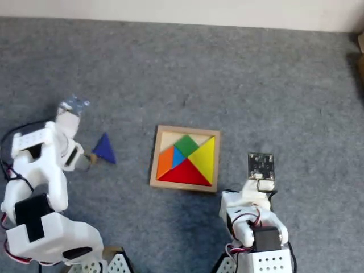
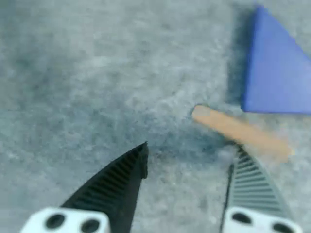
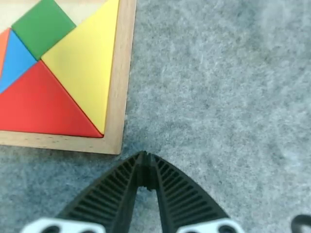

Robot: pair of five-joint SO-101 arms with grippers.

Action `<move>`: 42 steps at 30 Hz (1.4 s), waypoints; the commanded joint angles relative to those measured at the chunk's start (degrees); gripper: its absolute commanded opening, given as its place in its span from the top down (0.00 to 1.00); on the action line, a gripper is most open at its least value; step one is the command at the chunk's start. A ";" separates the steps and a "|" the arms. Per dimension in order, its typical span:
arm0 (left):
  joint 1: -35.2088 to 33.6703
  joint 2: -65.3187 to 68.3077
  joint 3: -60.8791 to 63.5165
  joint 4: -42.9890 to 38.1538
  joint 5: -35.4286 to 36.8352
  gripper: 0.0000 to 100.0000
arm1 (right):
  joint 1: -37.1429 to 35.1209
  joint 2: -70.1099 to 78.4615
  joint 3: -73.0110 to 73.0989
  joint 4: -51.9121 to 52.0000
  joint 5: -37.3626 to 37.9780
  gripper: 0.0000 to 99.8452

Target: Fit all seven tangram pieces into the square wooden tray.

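Grey felt-like cloth covers the counter (image 1: 256, 74), with a pale wall (image 1: 227, 11) along its far edge. The square wooden tray (image 1: 154, 165) sits mid-counter, partly filled. Towards the left edge, a dark blue triangle (image 1: 104, 149) and a tan piece (image 2: 240, 132) lie just beside each other. The left fingers (image 2: 116, 184) are spread wide, close to the tan piece. The right fingers (image 3: 121, 189) are pressed together near the tray's near right corner.

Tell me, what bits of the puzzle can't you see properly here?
Left wrist view: the blue triangle is cut off by the picture's edge.
Left wrist view: the tan strip beside it is blurred; I cannot tell what it is.
Right wrist view: the wooden tray is cut off by the edges.
High view: the pale corners are too small to tell wood from pieces.
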 commanded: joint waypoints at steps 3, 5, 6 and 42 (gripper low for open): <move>7.96 -1.98 4.09 -1.23 -1.67 0.80 | 0.31 -1.10 6.20 0.31 -0.44 0.99; 10.15 -2.07 4.26 -1.23 -1.49 0.82 | 0.31 -1.10 6.20 0.31 -0.44 0.99; 10.24 -2.15 3.91 -1.23 -0.79 0.82 | 0.31 -1.10 6.20 0.31 -0.44 0.99; 17.19 -1.45 -10.51 16.70 24.97 0.73 | 0.31 -1.10 6.20 0.31 -0.44 0.99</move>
